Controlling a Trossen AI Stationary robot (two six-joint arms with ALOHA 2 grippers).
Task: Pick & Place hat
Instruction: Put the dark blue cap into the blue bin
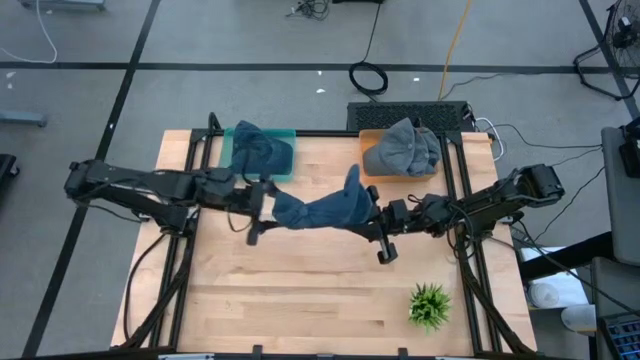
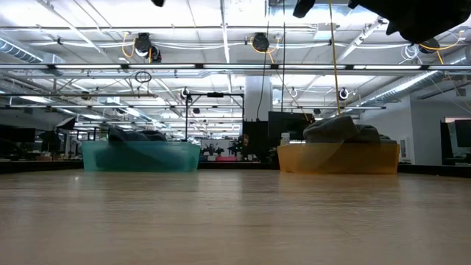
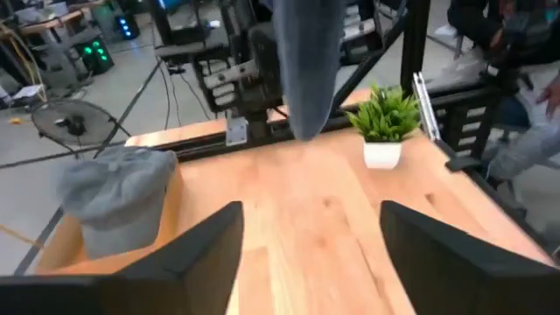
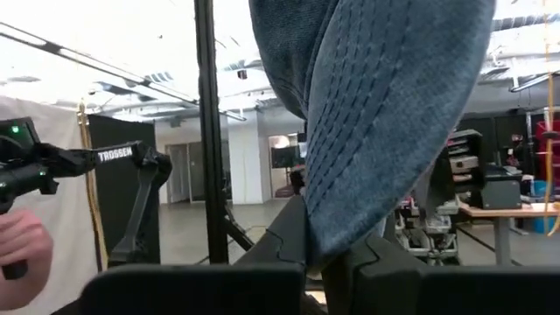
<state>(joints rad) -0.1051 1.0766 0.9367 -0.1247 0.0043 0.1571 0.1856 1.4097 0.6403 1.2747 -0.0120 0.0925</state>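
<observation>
A blue denim hat hangs in the air over the middle of the table, between my two grippers. My right gripper is shut on its right end; in the right wrist view the stitched brim rises from that gripper. My left gripper stands just left of the hat. In the left wrist view it is open with nothing between its fingers, and the hat hangs farther off. More blue hats lie in a teal bin. My right gripper pinches the hat's stitched brim between its two fingers. The fingers come from the table's right side, slanting a little upward. The hat is lifted clear of the table and reaches from the fingers toward the table's left.
An orange bin with grey hats stands at the far edge, right of the teal bin. A small potted plant stands near the front right corner. The low view shows bare wood in front of both bins.
</observation>
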